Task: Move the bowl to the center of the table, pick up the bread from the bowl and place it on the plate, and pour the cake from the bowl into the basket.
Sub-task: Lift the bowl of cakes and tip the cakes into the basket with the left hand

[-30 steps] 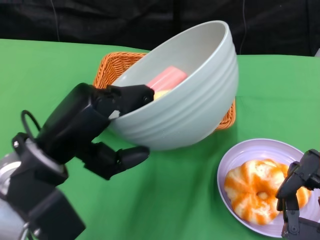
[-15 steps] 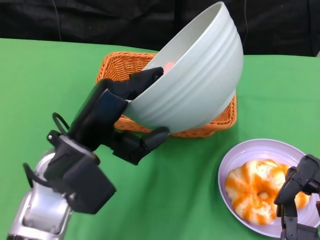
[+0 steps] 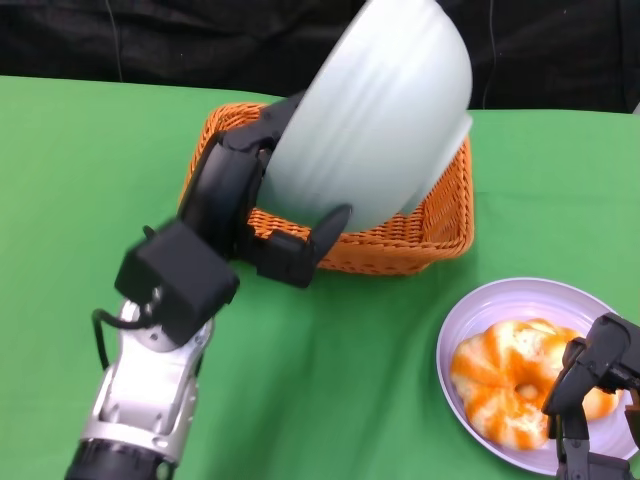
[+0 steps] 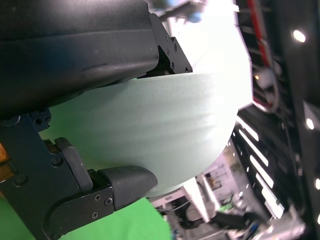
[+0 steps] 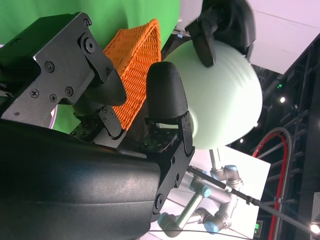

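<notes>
Over the basket (image 3: 420, 225), the left hand (image 3: 262, 215) grips the bowl (image 3: 375, 110) by its rim; stiff, smooth, likely slippery when tipped.

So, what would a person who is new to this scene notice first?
First, the big pale green bowl, tipped steeply over the orange basket at the back of the table, gripped by the left hand. Next, the orange-and-white bread on the lilac plate at the front right, beside the right hand.

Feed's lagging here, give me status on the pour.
Left robot hand grips bowl, tipped steeply over basket. Right robot hand empty by plate; bread on it. Cake not visible.
</notes>
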Controlling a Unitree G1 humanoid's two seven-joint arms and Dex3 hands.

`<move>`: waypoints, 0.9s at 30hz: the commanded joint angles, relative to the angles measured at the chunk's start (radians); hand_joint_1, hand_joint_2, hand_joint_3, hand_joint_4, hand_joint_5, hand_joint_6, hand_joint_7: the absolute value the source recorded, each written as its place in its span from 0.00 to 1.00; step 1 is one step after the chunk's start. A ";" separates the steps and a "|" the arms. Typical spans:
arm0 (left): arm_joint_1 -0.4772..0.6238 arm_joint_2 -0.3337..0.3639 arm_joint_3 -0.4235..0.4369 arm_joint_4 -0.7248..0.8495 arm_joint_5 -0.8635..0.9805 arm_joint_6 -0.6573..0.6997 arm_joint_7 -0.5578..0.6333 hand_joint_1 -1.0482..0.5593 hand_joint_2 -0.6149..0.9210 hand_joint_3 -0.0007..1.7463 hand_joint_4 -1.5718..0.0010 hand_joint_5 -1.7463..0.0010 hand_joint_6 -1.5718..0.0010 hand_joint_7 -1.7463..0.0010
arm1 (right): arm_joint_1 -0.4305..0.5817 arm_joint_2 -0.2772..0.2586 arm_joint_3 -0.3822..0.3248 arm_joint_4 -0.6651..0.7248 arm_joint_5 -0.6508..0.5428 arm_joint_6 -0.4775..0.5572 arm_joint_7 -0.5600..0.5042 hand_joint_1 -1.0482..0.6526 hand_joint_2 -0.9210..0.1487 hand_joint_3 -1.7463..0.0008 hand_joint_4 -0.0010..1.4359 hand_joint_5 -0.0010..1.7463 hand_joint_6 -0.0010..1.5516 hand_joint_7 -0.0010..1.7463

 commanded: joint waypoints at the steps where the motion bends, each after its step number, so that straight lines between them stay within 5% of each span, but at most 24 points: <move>1: -0.038 -0.039 0.020 0.007 -0.026 0.050 0.044 0.57 0.55 0.99 0.33 0.00 0.43 0.03 | 0.010 -0.012 -0.006 0.005 0.009 -0.014 0.001 0.71 0.56 0.07 0.66 1.00 0.49 0.93; 27: -0.141 -0.284 0.267 0.117 -0.500 0.407 0.118 0.53 0.60 1.00 0.31 0.00 0.43 0.00 | 0.023 -0.017 0.003 -0.003 0.031 -0.007 0.019 0.70 0.57 0.05 0.66 1.00 0.49 0.93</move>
